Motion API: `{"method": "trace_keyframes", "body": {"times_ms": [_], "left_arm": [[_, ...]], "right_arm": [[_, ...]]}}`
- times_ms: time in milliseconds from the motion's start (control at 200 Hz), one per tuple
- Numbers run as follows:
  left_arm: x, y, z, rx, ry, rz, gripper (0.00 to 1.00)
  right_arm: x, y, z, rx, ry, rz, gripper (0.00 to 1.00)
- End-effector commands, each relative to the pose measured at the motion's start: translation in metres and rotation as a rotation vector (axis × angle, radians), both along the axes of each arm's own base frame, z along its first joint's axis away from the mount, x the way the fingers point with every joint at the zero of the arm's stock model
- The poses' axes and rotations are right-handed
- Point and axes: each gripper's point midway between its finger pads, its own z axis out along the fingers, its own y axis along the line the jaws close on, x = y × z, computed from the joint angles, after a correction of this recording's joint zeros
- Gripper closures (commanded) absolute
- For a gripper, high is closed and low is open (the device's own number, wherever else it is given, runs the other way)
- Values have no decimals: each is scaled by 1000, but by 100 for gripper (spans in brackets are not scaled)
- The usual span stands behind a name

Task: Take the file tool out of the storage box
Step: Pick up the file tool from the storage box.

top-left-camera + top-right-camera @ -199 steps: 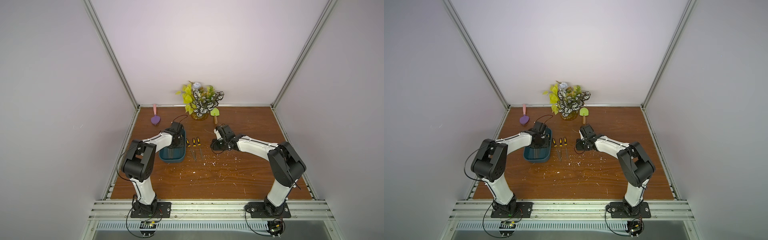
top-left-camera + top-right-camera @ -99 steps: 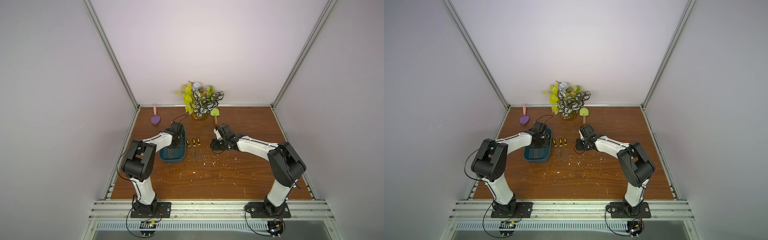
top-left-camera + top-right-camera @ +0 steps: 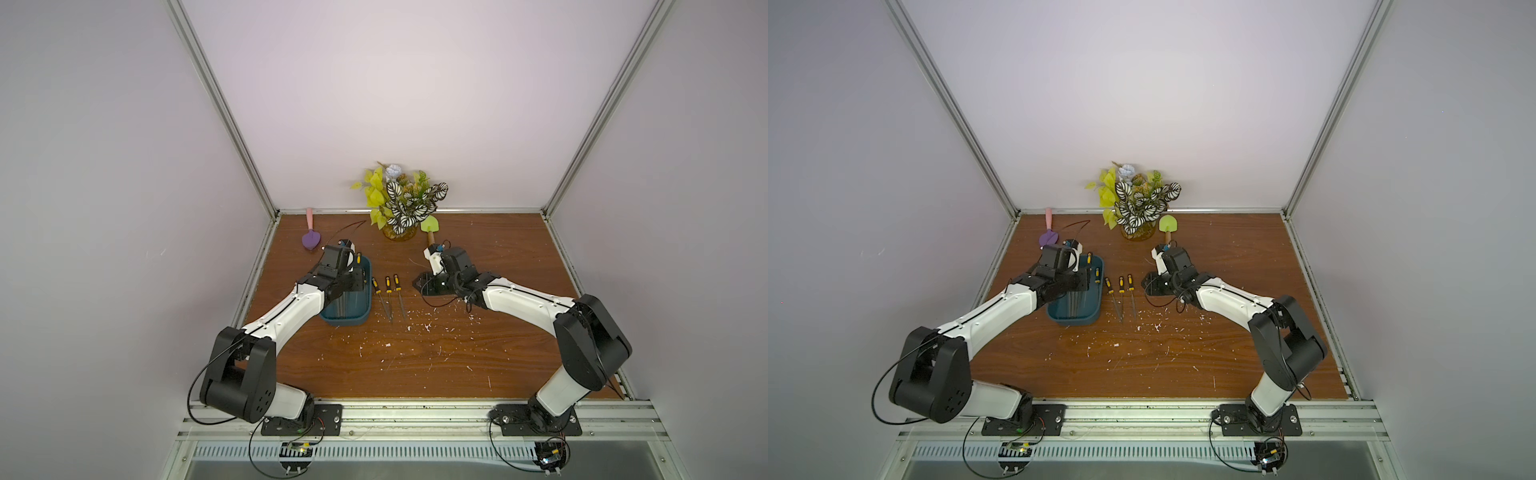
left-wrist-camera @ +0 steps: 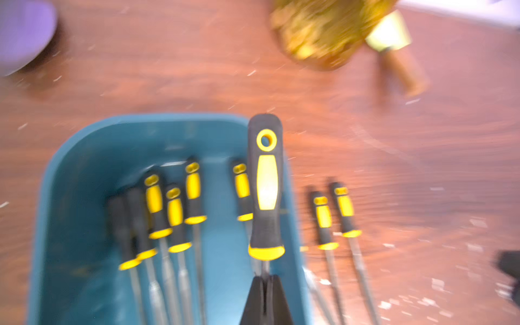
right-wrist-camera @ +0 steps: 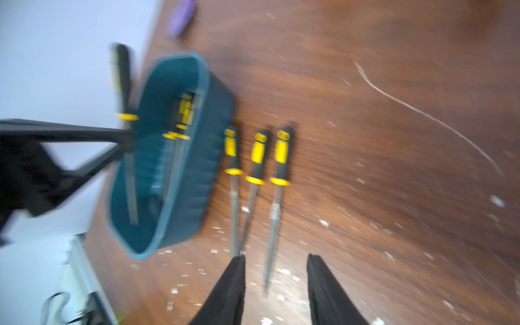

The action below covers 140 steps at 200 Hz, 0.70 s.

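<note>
The dark teal storage box sits on the left of the wooden table. My left gripper is shut on the metal shank of a black-and-yellow file tool. The file's handle stands raised above the box rim, while its blade still reaches down inside. Several more files lie in the box. Three files lie side by side on the table right of the box. My right gripper hangs open and empty to the right of them.
A potted plant stands at the back wall. A green spatula lies beside it, and a purple spatula lies at the back left. White crumbs are scattered on the table. Walls close in both sides.
My left gripper's jaws have closed on the file's shank. The right gripper's jaws have widened slightly. Both arms have risen.
</note>
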Motion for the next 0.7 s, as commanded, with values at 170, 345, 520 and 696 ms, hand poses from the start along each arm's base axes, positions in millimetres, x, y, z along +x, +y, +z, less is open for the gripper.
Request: {"method": "trace_keyframes", "body": {"times_ms": [170, 345, 520, 696], "left_arm": [[-10, -42, 46, -350, -144, -233, 100], [-13, -48, 54, -377, -146, -278, 100], [-25, -57, 57, -417, -146, -343, 100], [-48, -76, 81, -587, -174, -501, 100]], "right_arm": [[-13, 52, 101, 339, -184, 209, 54], [-6, 60, 103, 368, -157, 213, 54], [5, 69, 104, 373, -137, 199, 54], [7, 72, 119, 476, -155, 262, 54]]}}
